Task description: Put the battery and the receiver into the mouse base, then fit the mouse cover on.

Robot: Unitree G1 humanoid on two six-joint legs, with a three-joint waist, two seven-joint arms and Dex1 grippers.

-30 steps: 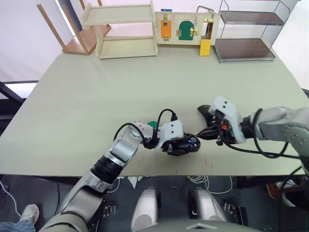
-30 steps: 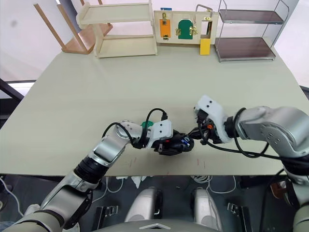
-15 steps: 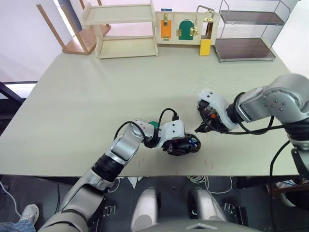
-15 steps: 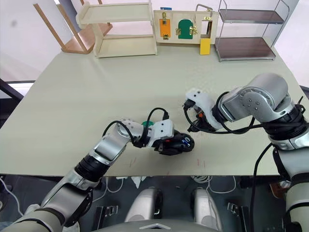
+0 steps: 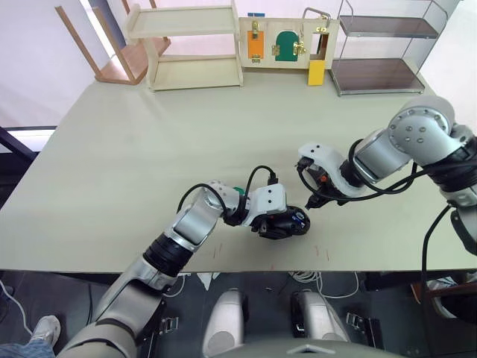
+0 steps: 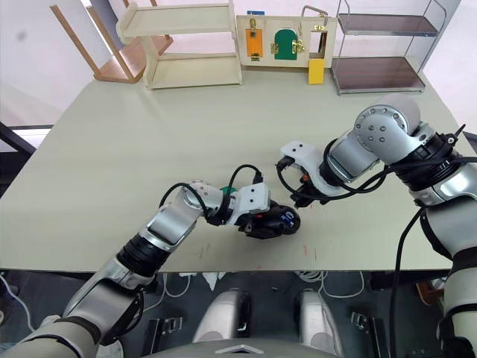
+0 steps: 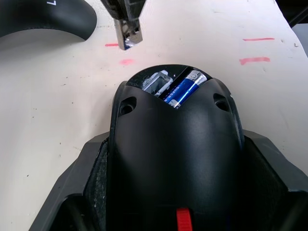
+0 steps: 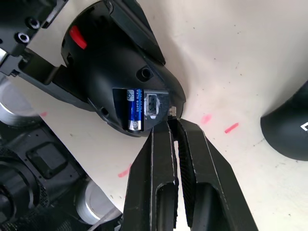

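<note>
Black fingers of the right gripper (image 8: 172, 126) pinch the receiver (image 7: 129, 35), its silvery tip poised just beside the open end of the mouse base (image 7: 175, 159). Beside the empty slot there, the battery (image 8: 133, 113) lies seated in its bay. The left gripper (image 5: 279, 226) clamps the base by its sides on the table (image 5: 149, 149). The mouse cover (image 7: 43, 19) rests on the table nearby, just beyond the right gripper

— What crowds the desk's (image 5: 149, 149) near edge?
— The left gripper (image 5: 287, 221) clamps the mouse base (image 7: 175, 144); the right gripper (image 8: 172, 126) and mouse cover (image 7: 45, 19) flank it.
— Elsewhere?
— Open desk toward the far-edge shelves (image 5: 190, 45).
</note>
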